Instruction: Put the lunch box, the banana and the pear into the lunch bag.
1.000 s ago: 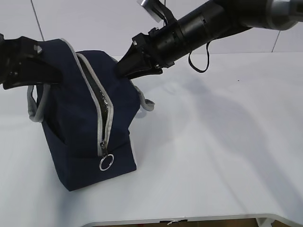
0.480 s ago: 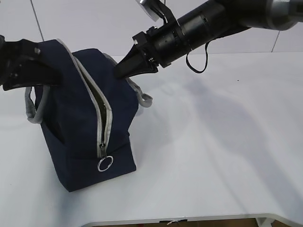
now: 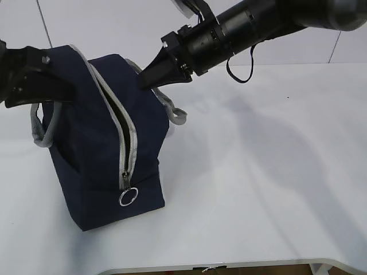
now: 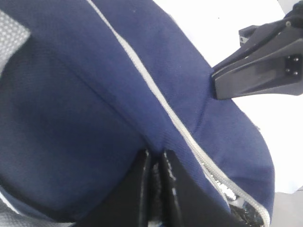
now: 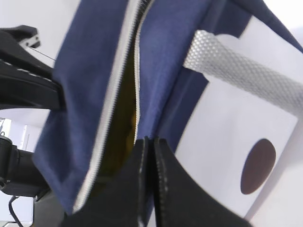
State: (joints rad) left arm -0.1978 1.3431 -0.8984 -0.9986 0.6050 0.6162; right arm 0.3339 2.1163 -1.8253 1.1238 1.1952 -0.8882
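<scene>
The lunch bag (image 3: 106,137) is stood upright on the bench (image 3: 258,189), its zipper line run from the top down the near face, and is pinched at both upper edges. Fabric is clamped by the closed left gripper (image 4: 155,163) at the far-left corner. The right-hand rim is nipped by the closed right gripper (image 5: 147,146), so the slit lies between them, only narrowly parted.

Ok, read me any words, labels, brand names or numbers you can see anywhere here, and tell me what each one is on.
None can be read in any view.
Lunch bag: plain navy fabric and a grey zipper, no lettering; the right wrist view shows a white panel with a dark round spot, a print, not text.
Left gripper, right gripper: black, no visible markings.
Table: no labels.
</scene>
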